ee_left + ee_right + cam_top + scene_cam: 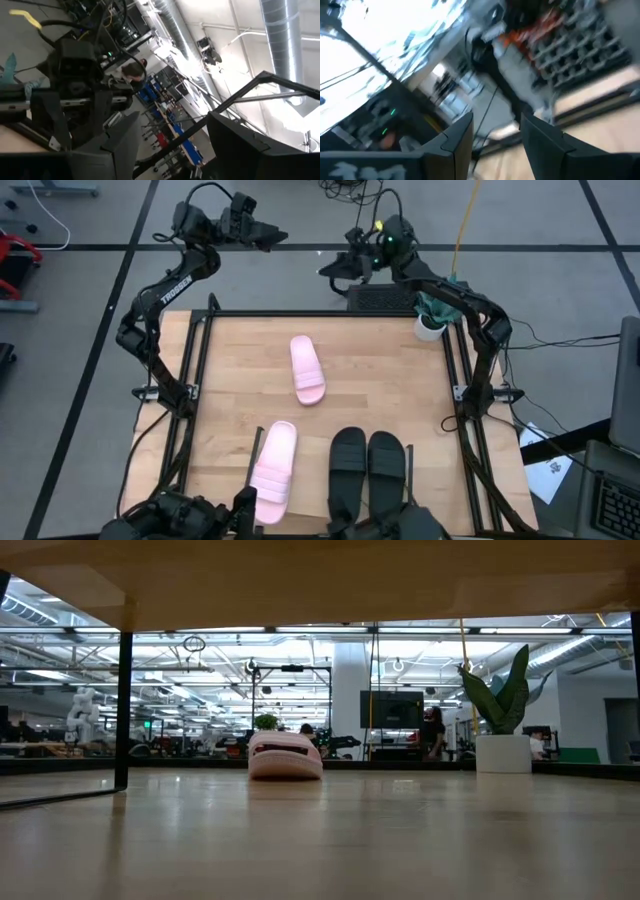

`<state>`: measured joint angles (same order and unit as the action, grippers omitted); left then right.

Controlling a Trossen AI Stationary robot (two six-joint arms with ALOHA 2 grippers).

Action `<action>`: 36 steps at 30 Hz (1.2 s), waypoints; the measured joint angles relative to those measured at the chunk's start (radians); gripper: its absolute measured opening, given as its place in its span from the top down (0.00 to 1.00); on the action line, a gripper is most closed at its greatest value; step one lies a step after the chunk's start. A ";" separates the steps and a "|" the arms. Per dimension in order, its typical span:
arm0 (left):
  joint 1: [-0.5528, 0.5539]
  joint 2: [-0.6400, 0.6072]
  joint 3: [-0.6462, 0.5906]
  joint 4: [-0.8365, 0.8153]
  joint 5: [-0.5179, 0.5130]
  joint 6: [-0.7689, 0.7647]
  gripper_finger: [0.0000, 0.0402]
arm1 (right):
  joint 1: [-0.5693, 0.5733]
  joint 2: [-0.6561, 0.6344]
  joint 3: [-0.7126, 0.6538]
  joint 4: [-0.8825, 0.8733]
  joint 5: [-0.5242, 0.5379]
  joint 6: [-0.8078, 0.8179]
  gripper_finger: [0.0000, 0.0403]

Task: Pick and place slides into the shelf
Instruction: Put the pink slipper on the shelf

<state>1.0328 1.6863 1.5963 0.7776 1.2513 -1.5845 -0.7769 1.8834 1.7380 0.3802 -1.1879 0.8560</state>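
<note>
- Four slides on the wood, we count: one pink slide (307, 369) lies alone mid-table, a second pink slide (274, 471) sits at the near edge, and just beside it the black pair, left black slide (348, 463) and right black slide (385, 463), rest side by side, touching or nearly so.
- From above we see three slides on a raised shelf at the near edge and the lone pink slide on the light-wood table top, with black rails (196, 370) down its two ends.
- We find the left gripper (270, 238) raised beyond the far left corner, off the board and well apart from every slide; its wrist view shows the fingers (120, 145) spread with nothing between them.
- The right gripper (330, 272) hangs past the far edge near the middle, also clear of the slides; its own fingers (455, 140) stand apart, holding nothing.
- A white pot with a green plant (431, 320) stands at the far right corner, beside the right arm, away from the slides.
- Nothing lies between the lone pink slide and the near row; we see bare wood there.
- Low down, the lone pink slide (285, 756) sits flat on the table top, the potted plant (503, 730) off to one side.
- Behind, we look into a wide bright workshop with ceiling lights, frames, a dark screen and a person far back.
- Grey floor with black lines and cables surrounds the table.
</note>
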 joint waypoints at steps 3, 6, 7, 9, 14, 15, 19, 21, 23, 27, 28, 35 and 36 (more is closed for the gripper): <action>0.000 0.000 0.000 0.000 -0.021 0.000 0.43 | 0.014 -0.002 0.001 -0.083 0.034 -0.055 0.63; 0.000 0.000 0.000 0.000 -0.023 0.000 0.43 | 0.044 0.001 0.001 -0.321 0.040 -0.173 0.63; 0.000 0.000 0.000 0.000 -0.023 0.000 0.43 | 0.052 0.002 0.002 -0.393 0.043 -0.222 0.63; 0.000 0.000 0.000 0.000 -0.023 0.000 0.43 | 0.065 0.002 0.026 -0.559 0.086 -0.347 0.63; 0.000 0.000 0.000 -0.002 -0.023 -0.002 0.43 | 0.064 0.002 0.185 -1.072 0.402 -0.723 0.63; 0.000 0.000 0.000 -0.002 -0.023 -0.002 0.43 | 0.065 0.002 0.225 -1.180 0.511 -0.798 0.63; 0.000 0.000 0.000 -0.004 -0.023 0.004 0.43 | 0.126 -0.001 0.333 -1.483 0.823 -0.985 0.63; 0.000 0.000 0.000 -0.004 -0.023 0.004 0.43 | 0.170 -0.001 0.356 -1.560 0.819 -1.029 0.63; 0.000 0.000 0.000 -0.005 -0.023 0.004 0.43 | 0.217 -0.001 0.361 -1.593 0.823 -1.059 0.63; 0.000 0.000 0.000 -0.005 -0.023 0.005 0.43 | 0.290 0.001 0.361 -1.589 0.915 -1.082 0.63; 0.000 0.000 0.000 -0.005 -0.023 0.005 0.43 | 0.305 0.001 0.361 -1.574 0.928 -1.081 0.63; -0.005 0.000 0.000 -0.005 -0.023 0.005 0.43 | 0.374 0.001 0.361 -1.485 0.921 -1.053 0.63; -0.007 0.000 0.000 -0.004 -0.023 0.005 0.43 | 0.378 0.001 0.361 -1.480 0.922 -1.059 0.63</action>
<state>1.0259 1.6863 1.5963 0.7733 1.2282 -1.5795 -0.3987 1.8839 2.0991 -1.0997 -0.2656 -0.2026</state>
